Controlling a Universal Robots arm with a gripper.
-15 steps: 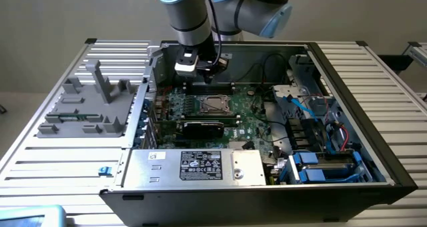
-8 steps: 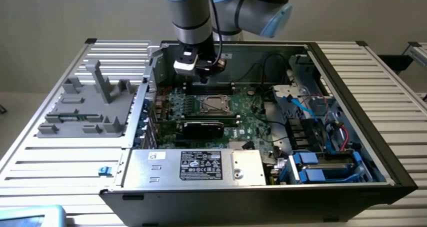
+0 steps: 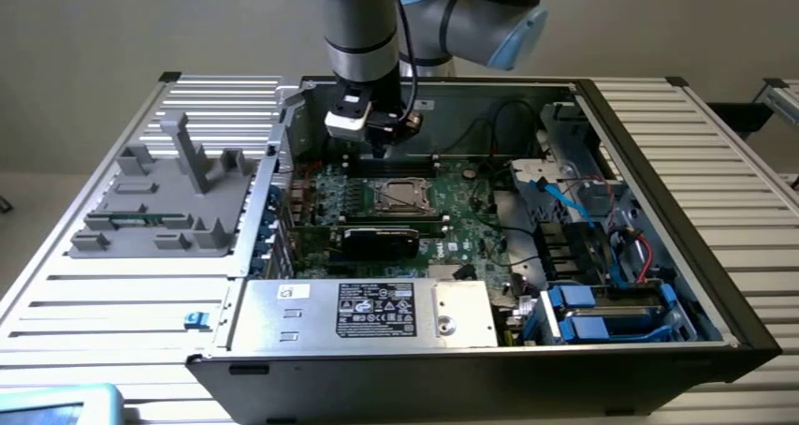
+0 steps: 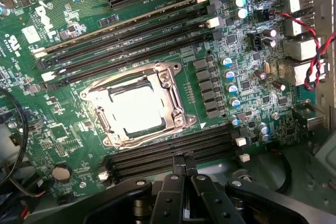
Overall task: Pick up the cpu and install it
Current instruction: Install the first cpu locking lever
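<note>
The arm reaches down from above into the open computer case (image 3: 649,341), its wrist pointing straight down over the back part of the green motherboard (image 4: 63,145). The gripper (image 4: 184,163) hangs just above the board with its fingers pressed together and nothing between them. The cpu (image 4: 135,109) lies flat inside the socket frame (image 4: 173,116) in the middle of the board, a pale shiny square, a little apart from the fingertips. Glare washes out its top, so any marking is lost. In the exterior view the arm's upper part is cut off by the picture's edge, and the grey tray (image 3: 163,210) stands on the table (image 3: 112,303) to that view's left.
</note>
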